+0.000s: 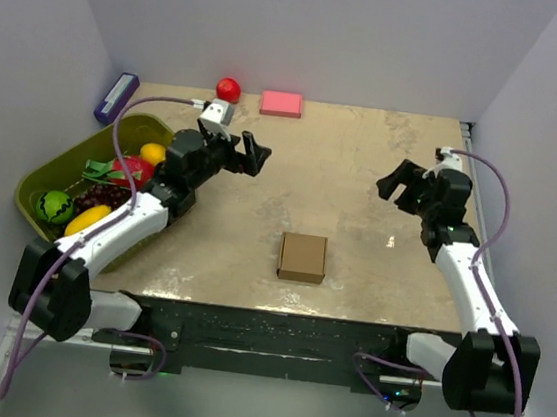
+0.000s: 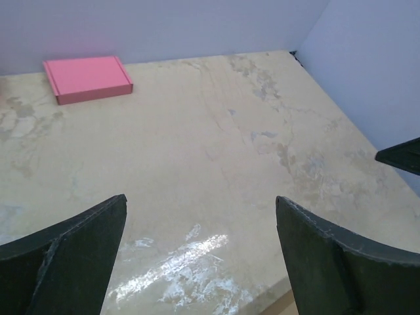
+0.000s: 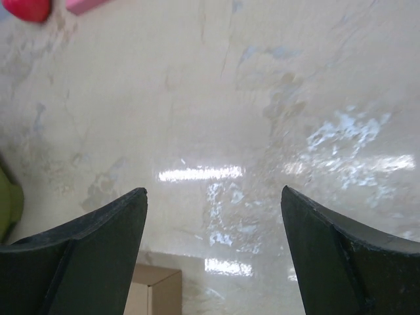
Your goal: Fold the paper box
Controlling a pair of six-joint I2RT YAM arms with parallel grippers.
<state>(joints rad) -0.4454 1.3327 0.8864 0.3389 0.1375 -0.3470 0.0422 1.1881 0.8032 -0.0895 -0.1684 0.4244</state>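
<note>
1. Table (image 1: 372, 270): tan and mottled. It lies under both of my grippers, and neither one touches it.

2. Basket (image 1: 31, 185): olive green, holding fruit (image 1: 109, 194). It sits behind and to the outer side of my left gripper (image 1: 252, 155), beside the left forearm.

3. Left gripper (image 2: 200, 216): fingers spread wide with only bare table between them. It holds nothing.

4. Right gripper (image 1: 394, 181): fingers also spread wide, with nothing between them in the wrist view (image 3: 213, 197). The two grippers face each other across the middle of the table, well apart.

5. Box (image 1: 302, 257): plain brown cardboard, closed up as a small carton and resting flat on the table. It lies between my two grippers, nearer my bases than either one and clear of both. In the right wrist view one corner (image 3: 154, 292) shows at the bottom edge, just inside the left finger.

6. Pink block (image 1: 281, 103): flat against the far wall, beyond my left gripper. In the left wrist view it sits ahead and to the left (image 2: 86, 79).

7. Purple box (image 1: 116, 96): at the far left wall, past the basket.

8. Red ball (image 1: 229, 88): just left of the pink block, beyond my left gripper.
</note>
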